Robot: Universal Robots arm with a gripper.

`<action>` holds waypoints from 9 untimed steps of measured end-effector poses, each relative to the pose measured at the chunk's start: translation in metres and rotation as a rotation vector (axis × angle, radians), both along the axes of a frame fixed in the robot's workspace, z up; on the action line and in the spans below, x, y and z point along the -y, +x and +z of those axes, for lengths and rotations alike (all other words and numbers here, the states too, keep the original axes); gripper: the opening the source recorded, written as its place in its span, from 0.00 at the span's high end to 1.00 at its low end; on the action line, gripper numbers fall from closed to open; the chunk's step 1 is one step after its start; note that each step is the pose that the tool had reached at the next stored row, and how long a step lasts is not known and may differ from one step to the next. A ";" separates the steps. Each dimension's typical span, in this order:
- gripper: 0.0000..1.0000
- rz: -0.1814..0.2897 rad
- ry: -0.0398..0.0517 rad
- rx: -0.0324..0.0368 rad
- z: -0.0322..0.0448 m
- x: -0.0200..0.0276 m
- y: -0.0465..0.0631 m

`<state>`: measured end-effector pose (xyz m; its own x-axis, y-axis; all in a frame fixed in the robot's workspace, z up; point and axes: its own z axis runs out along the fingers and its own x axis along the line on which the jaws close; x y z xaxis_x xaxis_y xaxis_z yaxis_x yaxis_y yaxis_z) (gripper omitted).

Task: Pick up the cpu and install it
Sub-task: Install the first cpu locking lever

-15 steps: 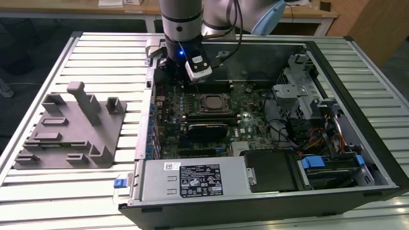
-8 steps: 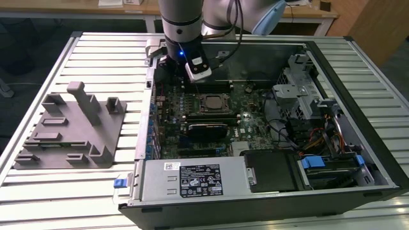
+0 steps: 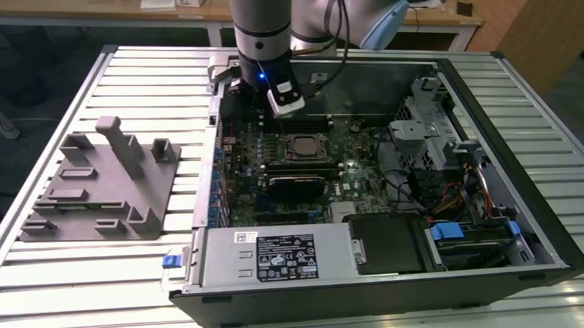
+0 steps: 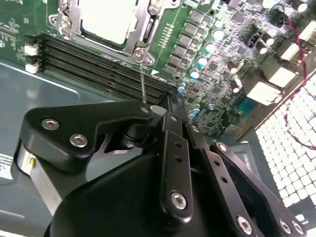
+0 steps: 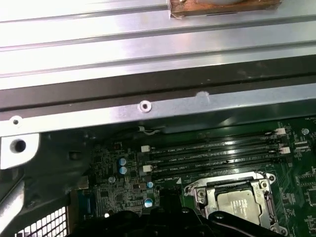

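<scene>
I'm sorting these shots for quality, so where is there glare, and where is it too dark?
First wrist view: the slatted table blows out white with glare, while the motherboard edge lies in shadow. Second wrist view: the cpu lid is washed pale by reflected light. Exterior view: evenly lit, without blown highlights.

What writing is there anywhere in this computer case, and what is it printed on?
Nothing reads clearly enough to quote.
Black sticker on the metal box: white print, too small.
White sticker beside it: too small.
Memory slots: white lettering, blurred.
Green board: tiny white markings, unreadable.
</scene>
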<state>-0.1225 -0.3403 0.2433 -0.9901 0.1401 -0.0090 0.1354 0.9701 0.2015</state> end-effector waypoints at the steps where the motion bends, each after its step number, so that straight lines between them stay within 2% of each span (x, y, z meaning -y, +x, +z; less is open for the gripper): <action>1: 0.89 0.000 0.0023 0.0000 0.0000 0.0000 0.001; 9: 0.89 0.000 0.0069 -0.0003 0.0000 0.0000 0.022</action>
<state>-0.1002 -0.3403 0.2433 -0.9901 0.1401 -0.0077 0.1355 0.9687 0.2082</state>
